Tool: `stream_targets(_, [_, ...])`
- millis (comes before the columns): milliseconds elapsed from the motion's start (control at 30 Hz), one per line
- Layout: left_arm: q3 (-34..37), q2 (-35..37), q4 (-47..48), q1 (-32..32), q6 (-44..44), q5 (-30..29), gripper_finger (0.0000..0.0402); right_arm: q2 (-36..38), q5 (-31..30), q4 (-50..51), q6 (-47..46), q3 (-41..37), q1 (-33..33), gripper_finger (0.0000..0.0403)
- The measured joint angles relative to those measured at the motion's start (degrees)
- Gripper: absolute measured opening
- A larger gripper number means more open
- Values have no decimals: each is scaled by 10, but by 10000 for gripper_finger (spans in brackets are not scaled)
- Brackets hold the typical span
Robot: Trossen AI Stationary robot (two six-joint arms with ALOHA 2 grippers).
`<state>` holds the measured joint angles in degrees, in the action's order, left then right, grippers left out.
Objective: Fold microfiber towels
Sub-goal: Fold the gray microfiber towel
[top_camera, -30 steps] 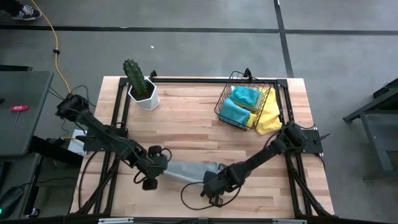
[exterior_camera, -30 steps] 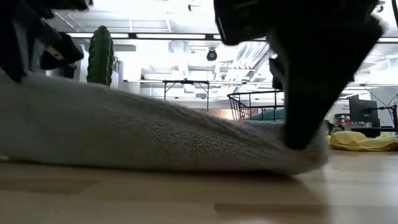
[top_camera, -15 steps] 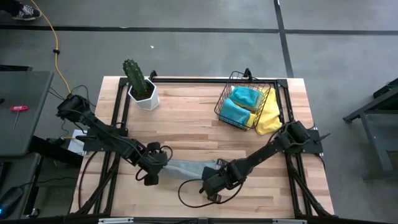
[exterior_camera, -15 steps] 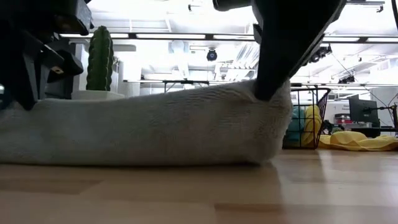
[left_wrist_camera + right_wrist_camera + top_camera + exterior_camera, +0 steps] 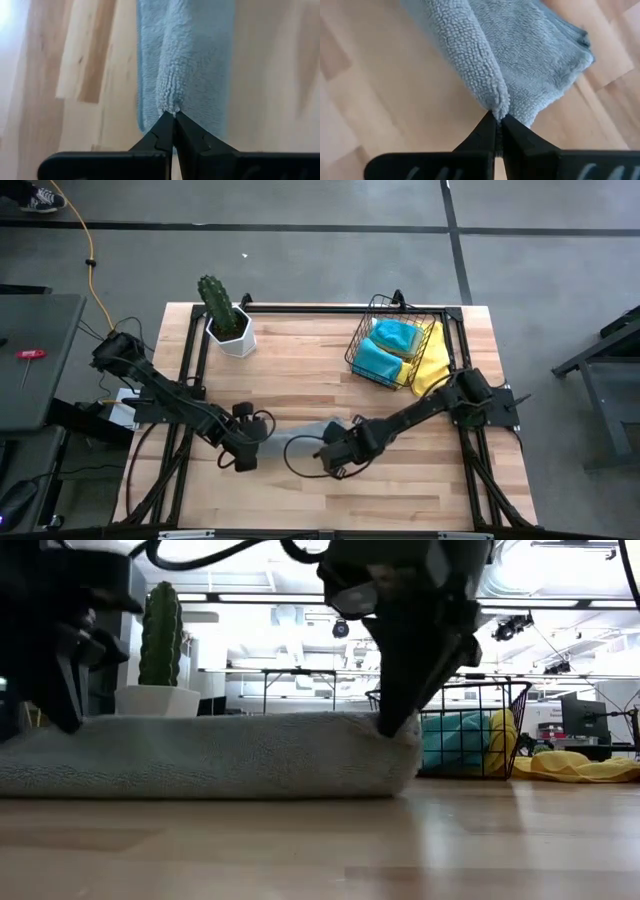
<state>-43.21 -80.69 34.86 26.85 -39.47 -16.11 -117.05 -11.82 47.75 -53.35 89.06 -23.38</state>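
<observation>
Grey towel [image 5: 300,444] stretched flat at the tabletop's [image 5: 300,360] six o'clock. Left claw [image 5: 246,450] and right claw [image 5: 335,452] each pinched tight on an end, probably to carry one edge over for a fold. Remaining towels [image 5: 395,345] in the wire basket [image 5: 362,335] at two o'clock.

Yellow towel [image 5: 434,370] half behind basket [image 5: 362,343]

**Change over the last second: grey towel drawn toward the basket side**

Both claws, left claw [image 5: 247,452] and right claw [image 5: 335,457], have carried the pinched edge of the grey towel [image 5: 296,442] away from the bench's near edge. In the high view the cloth now shows shorter and narrower. In the low view its raised left end has dropped into a flat, even band [image 5: 200,753].
</observation>
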Motion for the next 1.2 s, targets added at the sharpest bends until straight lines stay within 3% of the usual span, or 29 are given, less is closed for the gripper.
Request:
stream_targets(433, [40,-1,-4,21,-70,-40,0,0,-23,-20,17,0,42,5])
stream_targets(667, [40,-1,-1,51,-106,-52,0,0,-43,-65,72,0,68,77])
stream_targets(867, [40,-1,2,74,-129,-60,0,0,-65,-69,66,0,89,140])
stream_targets(1200, [39,-1,63,82,-145,-94,38,0,-130,-68,58,0,103,161])
